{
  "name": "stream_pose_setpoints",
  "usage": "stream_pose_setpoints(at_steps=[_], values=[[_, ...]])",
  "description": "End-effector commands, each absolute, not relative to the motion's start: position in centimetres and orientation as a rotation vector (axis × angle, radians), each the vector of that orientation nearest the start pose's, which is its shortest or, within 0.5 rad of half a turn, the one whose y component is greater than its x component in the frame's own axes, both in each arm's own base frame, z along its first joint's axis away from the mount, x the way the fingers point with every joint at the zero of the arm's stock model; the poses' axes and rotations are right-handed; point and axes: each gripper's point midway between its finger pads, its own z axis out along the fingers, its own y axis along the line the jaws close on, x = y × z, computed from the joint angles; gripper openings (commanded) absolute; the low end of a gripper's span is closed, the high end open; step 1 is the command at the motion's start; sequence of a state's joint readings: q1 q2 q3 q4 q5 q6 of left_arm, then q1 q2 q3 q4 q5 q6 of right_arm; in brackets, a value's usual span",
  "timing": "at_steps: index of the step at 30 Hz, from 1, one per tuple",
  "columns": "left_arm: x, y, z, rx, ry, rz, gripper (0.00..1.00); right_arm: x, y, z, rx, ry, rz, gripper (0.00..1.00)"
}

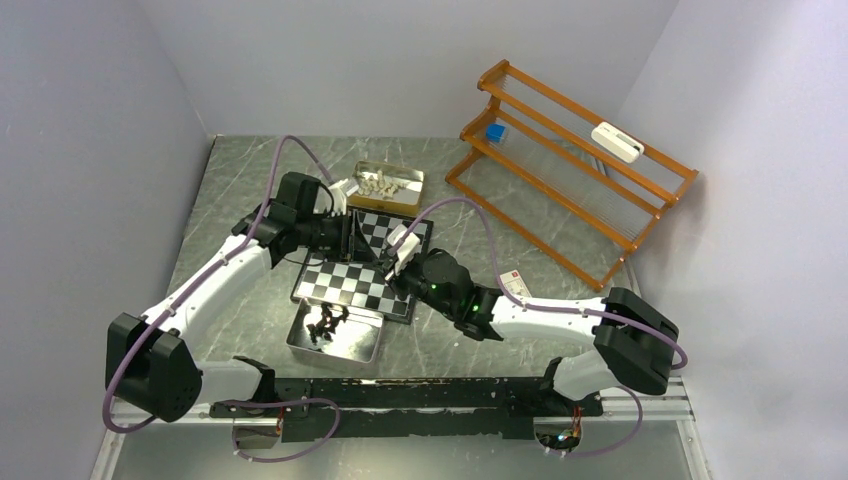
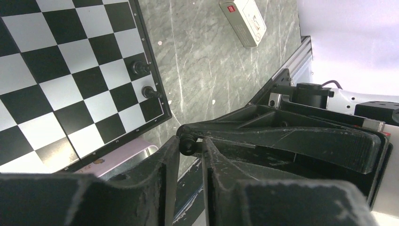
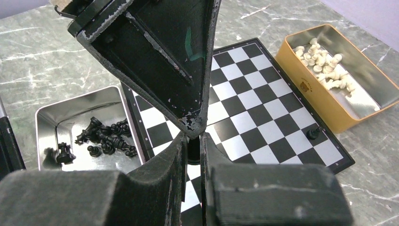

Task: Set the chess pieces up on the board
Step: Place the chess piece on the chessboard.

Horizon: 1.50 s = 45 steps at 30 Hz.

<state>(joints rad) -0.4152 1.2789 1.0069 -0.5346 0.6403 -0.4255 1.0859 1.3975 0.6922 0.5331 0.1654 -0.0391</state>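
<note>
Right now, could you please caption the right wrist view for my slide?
Right claw, gripping a black piece, meets left claw above the board.

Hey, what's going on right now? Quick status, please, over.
Right gripper shut on black piece; left gripper flanking it, grip unclear. Three placed pieces on board. Grippers tip to tip, crowded.

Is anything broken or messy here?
The left hand's black fingers look scuffed, with whitish chipped edges and a green smear. The glossy black chess pieces lie jumbled in the silver metal tray.
</note>
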Motion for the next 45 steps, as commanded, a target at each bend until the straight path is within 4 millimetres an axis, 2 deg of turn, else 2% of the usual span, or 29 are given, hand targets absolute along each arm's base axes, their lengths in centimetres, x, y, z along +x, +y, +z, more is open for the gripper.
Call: stream_pose_setpoints(at_steps=[1, 6, 13, 16, 20, 23, 24, 32, 35, 39, 45], values=[[23.9, -24.0, 19.1, 0.343, 2.429, -1.151, 0.26, 23.4, 37.0, 19.3, -0.79, 1.539, 0.633, 0.11], [23.9, -24.3, 19.0, 0.367, 2.425, -1.166, 0.18, 23.3, 36.5, 18.8, -0.774, 1.553, 0.629, 0.14], [25.5, -24.1, 19.1, 0.364, 2.413, -1.059, 0.16, 22.6, 35.4, 17.9, -0.782, 1.578, 0.632, 0.35], [26.1, -24.5, 18.9, 0.379, 2.413, -1.002, 0.15, 21.7, 34.1, 18.0, -0.731, 1.582, 0.677, 0.52], [27.2, -24.9, 18.6, 0.378, 2.397, -0.901, 0.14, 21.1, 31.9, 18.3, -0.669, 1.635, 0.672, 0.66], [27.9, -26.0, 18.9, 0.379, 2.359, -0.842, 0.13, 20.5, 30.5, 19.3, -0.63, 1.671, 0.675, 0.94], [28.2, -26.4, 19.0, 0.376, 2.343, -0.817, 0.13, 20.4, 30.0, 19.5, -0.608, 1.689, 0.673, 0.98], [30.5, -29.6, 19.1, 0.381, 2.264, -0.624, 0.12, 20.0, 26.0, 22.4, -0.441, 1.76, 0.646, 1.0], [31.4, -30.2, 18.7, 0.358, 2.233, -0.545, 0.11, 19.7, 24.4, 22.5, -0.427, 1.763, 0.612, 1.0], [31.4, -31.4, 18.1, 0.341, 2.169, -0.51, 0.12, 19.6, 22.3, 23.7, -0.362, 1.734, 0.586, 1.0], [31.5, -31.9, 15.5, 0.314, 2.172, -0.457, 0.12, 19.0, 20.2, 24.2, -0.291, 1.726, 0.602, 1.0]])
